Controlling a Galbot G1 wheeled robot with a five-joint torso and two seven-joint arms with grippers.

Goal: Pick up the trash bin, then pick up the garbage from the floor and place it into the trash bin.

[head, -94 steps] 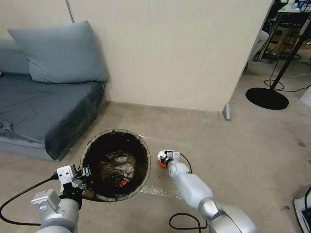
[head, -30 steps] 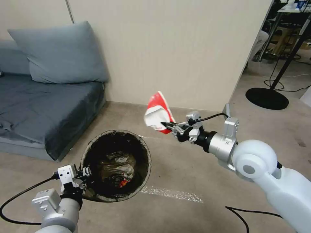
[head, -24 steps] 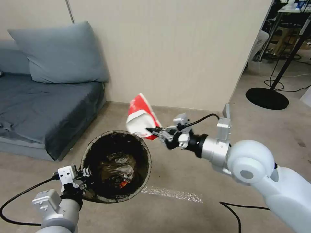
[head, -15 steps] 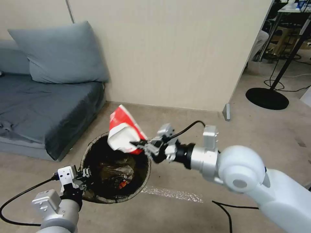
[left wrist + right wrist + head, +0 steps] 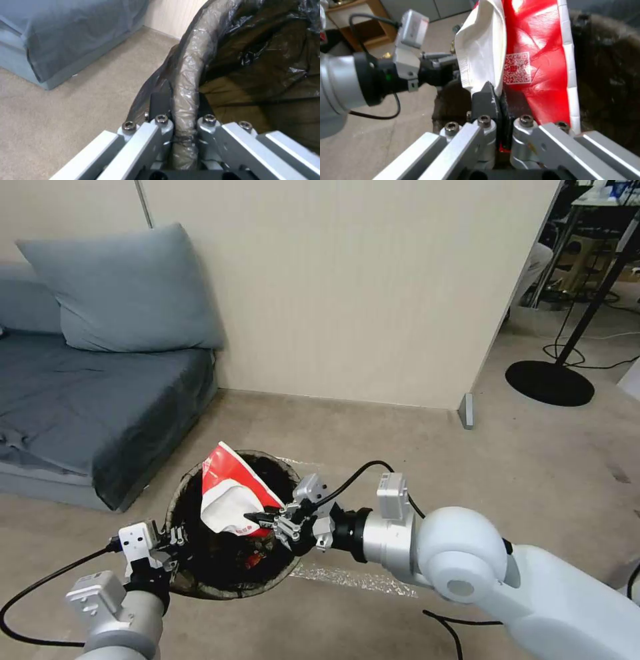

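Right tool (image 5: 263,515) is our working one: its jaws are pinched tight on the lower edge of a red-and-white carton (image 5: 230,497), and we hold that carton upright over the open mouth of the bin (image 5: 293,560), its lower part already within the rim. In the right wrist view the closed pads grip the carton (image 5: 533,62) where the white panel meets the red one.

Our left tool (image 5: 170,543) is clamped on the left rim of the bin, and in the left wrist view its two fingers (image 5: 160,100) sit one inside and one outside the bag-wrapped rim (image 5: 188,75). The bin looks to be carried clear of the floor (image 5: 507,487) by that rim, though we cannot confirm the gap beneath it.

As we judge progress: the bin is picked up, and this carton is lifted and brought over it, but not yet let go. Deep in the dark liner we see a small red scrap (image 5: 252,560) and crumpled brownish material, so some litter seems to be in already. No other litter lies on the stretch of floor before us; whether more waits elsewhere we cannot tell.

For writing, the carton carries a white square QR code (image 5: 517,68) on its red face. We can read no brand name or words.
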